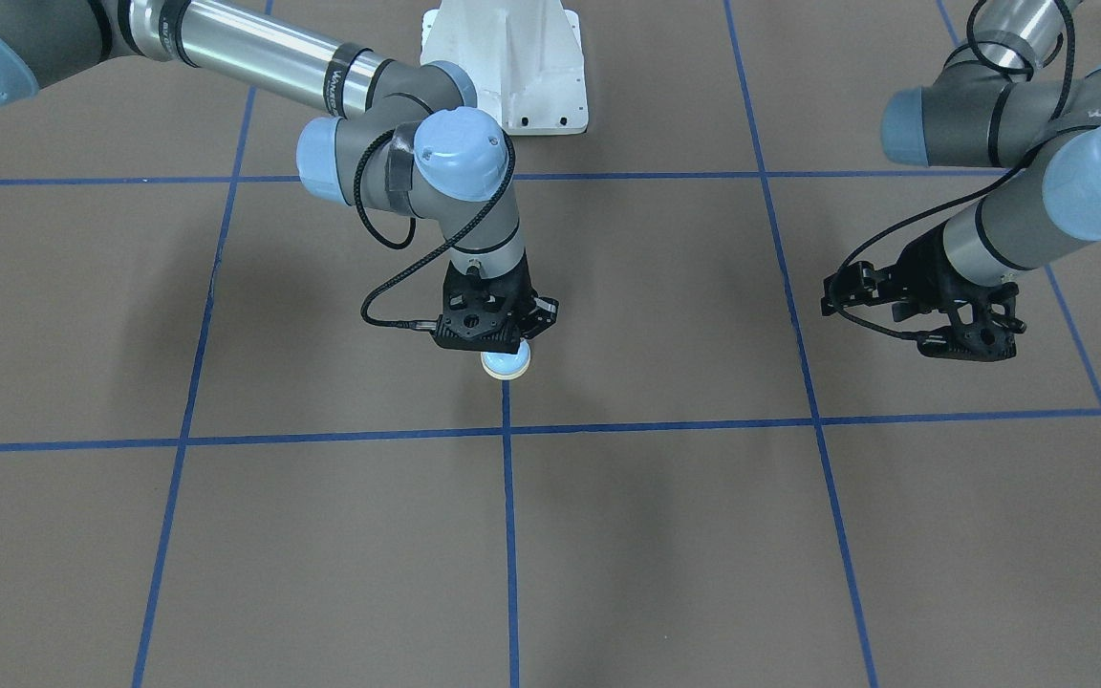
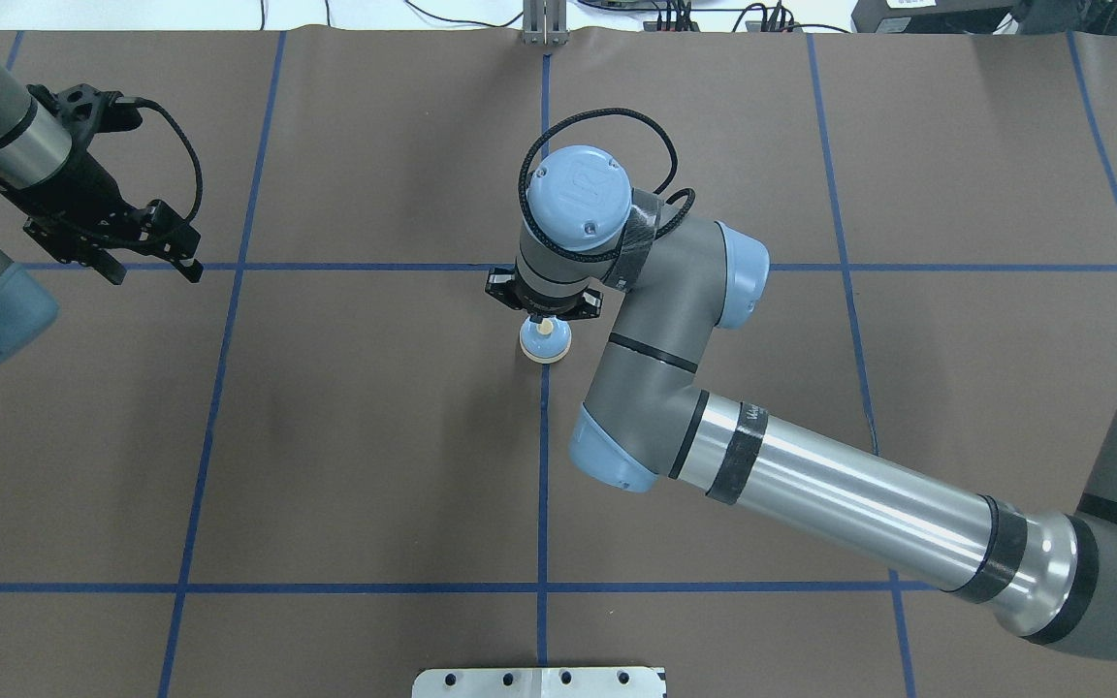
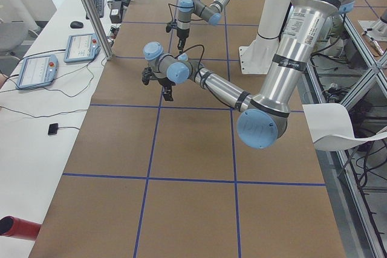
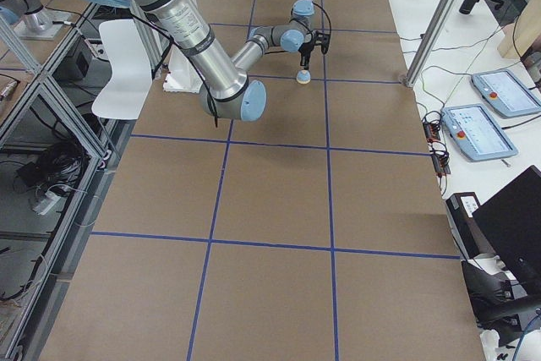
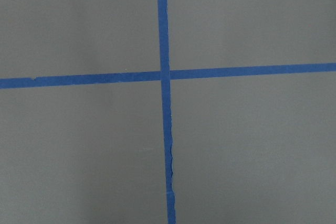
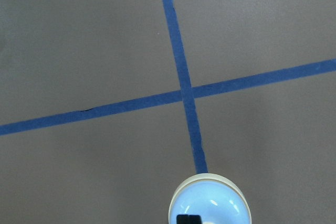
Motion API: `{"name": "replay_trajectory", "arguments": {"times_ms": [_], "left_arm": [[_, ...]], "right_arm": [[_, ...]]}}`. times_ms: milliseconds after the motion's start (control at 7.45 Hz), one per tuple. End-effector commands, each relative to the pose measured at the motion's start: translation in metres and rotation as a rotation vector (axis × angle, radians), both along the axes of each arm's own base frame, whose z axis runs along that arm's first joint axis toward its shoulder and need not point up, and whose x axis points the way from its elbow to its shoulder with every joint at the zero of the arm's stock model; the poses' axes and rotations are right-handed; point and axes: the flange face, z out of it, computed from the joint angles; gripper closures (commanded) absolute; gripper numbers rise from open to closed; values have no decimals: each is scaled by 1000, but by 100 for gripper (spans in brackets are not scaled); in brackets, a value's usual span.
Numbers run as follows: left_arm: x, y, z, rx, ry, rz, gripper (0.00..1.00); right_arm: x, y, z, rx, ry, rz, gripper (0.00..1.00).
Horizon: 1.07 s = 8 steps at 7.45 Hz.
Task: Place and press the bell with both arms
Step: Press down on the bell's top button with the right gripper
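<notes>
Jaws of right arm (image 2: 675, 320), shut, over bell (image 2: 546, 341) on blue tape (image 2: 542, 465); left arm (image 2: 1, 141)'s open, empty.

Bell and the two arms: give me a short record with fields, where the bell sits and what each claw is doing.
bell: the bell stands upright on the blue tape line, close to a tape crossing
right claw: the right claw points straight down over the bell, a dark tip at its top button; it is shut
left claw: the left claw hangs far off to the side above the table, apart from the bell
left wrist view: tape crossing only, no bell
</notes>
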Motion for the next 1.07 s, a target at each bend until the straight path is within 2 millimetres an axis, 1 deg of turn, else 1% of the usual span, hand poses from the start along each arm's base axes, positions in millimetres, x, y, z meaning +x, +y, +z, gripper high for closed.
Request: {"name": "replay_trajectory", "arguments": {"times_ms": [0,134,268,537,671,805,940], "left_arm": [[1,1,0,1,-2,1,1],[1,0,0,2,-3,1,1],[1,0,0,2,-3,1,1],[1,0,0,1,-3,0,1],[1,0,0,1,-3,0,1],[1,1,-1,3,-2,0,1],[-1,2,-3,8,2,0,1]], "right_arm": [[-2,3,3,-7,3,-7,100],[-10,11,10,-13,13,-21,100],[-10,12,10,-12,11,-22,100],[-6,11,2,-13,0,-26,100],[14,-1,-11,-20,-31,-20,100],[57,-11,-22,-67,-36,-28,100],[104,-3,-9,-39,-49,-15,100]]}}
